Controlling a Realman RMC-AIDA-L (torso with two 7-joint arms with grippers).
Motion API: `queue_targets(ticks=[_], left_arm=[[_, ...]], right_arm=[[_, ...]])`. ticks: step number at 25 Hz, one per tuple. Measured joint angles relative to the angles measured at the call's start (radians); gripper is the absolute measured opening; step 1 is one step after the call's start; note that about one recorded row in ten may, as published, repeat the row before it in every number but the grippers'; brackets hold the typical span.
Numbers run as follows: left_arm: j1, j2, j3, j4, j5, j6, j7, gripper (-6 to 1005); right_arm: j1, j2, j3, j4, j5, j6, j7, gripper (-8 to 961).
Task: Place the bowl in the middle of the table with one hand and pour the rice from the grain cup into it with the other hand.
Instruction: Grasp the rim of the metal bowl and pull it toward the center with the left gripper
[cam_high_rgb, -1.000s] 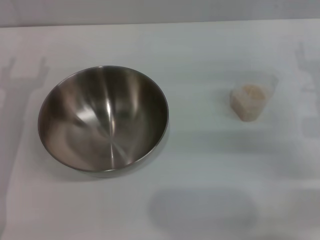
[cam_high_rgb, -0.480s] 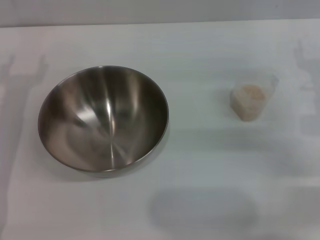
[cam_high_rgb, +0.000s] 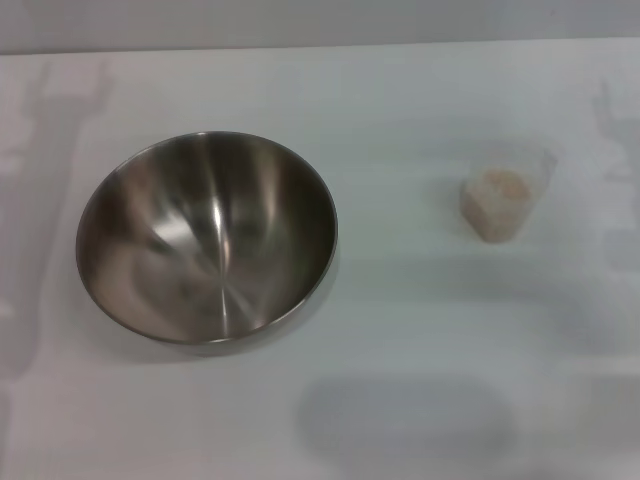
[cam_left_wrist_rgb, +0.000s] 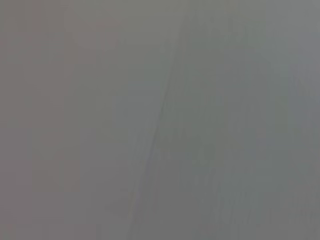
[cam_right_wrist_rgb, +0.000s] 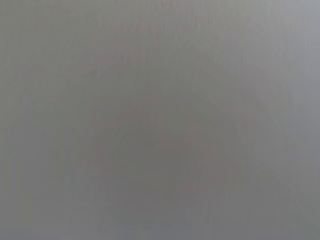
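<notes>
**On the white table, bowl and cup wait untouched**

On the table (cam_high_rgb: 400, 100) before me, almost nothing differs from a second ago: the bowl (cam_high_rgb: 207, 237) and the grain cup (cam_high_rgb: 503, 198) sit exactly where they were. Only the faint grey shadow at the far left of the tabletop has shifted, now reaching further toward the back edge than it did before.

The bowl is wide, round, polished steel, with a deep brushed inside that throws soft streaks of light toward its centre. It rests upright on my left side, well apart from the cup. The cup is small, clear, slightly frosted plastic with a thin rim, standing upright on my right side. It holds the rice (cam_high_rgb: 500, 190), a loose heap of pale beige grains filling most of it. The tabletop is flat, matte and unmarked.

Neither of my grippers appears directly in the head view, and both wrist views give only a featureless grey field, but the shadows at the far left and far right of the head view show that the fingers of both grippers are spread. Nothing of mine touches the bowl or the cup, so I cannot place either by my grippers. A soft rounded shadow lies on the table's near edge, between the two objects.
</notes>
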Motion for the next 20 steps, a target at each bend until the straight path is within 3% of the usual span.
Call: queue_targets(ticks=[1, 2, 3, 4, 5, 6, 12, 17, 19, 20], left_arm=[[0.006, 0.001, -0.009, -0.059, 0.006, -0.079, 0.001, 827], [0.006, 0.001, -0.009, -0.059, 0.006, -0.079, 0.001, 827], [0.014, 0.005, -0.024, -0.171, 0.007, -0.252, 0.004, 827], [0.014, 0.005, -0.024, -0.171, 0.007, -0.252, 0.004, 827], [0.022, 0.008, -0.048, -0.307, 0.007, -0.471, 0.005, 827], [0.022, 0.008, -0.051, -0.321, 0.007, -0.492, 0.005, 827], [0.012, 0.004, -0.119, -0.584, 0.005, -0.975, 0.051, 826], [-0.015, -0.018, -0.222, -0.766, -0.054, -1.382, 0.201, 826], [-0.018, -0.022, -0.238, -0.786, -0.073, -1.422, 0.226, 826], [-0.035, -0.029, -0.305, -0.837, -0.163, -1.599, 0.329, 826]], right_arm=[[0.001, 0.0, 0.0, -0.001, 0.0, 0.001, 0.0, 663], [0.002, 0.0, 0.0, -0.001, 0.0, 0.001, 0.0, 663], [0.003, 0.0, 0.0, -0.001, 0.0, 0.001, 0.0, 663], [0.003, 0.0, 0.0, -0.001, 0.0, 0.001, 0.0, 663], [0.004, -0.001, 0.0, -0.001, 0.0, 0.001, 0.0, 663], [0.006, -0.001, 0.0, -0.001, 0.0, 0.002, 0.0, 663], [0.02, -0.004, 0.019, -0.006, 0.0, 0.005, 0.0, 664], [0.028, -0.006, 0.038, -0.006, 0.0, 0.006, 0.0, 664], [0.029, -0.006, 0.038, -0.007, 0.0, 0.006, 0.0, 664], [0.03, -0.007, 0.038, -0.007, 0.0, 0.006, 0.0, 664]])
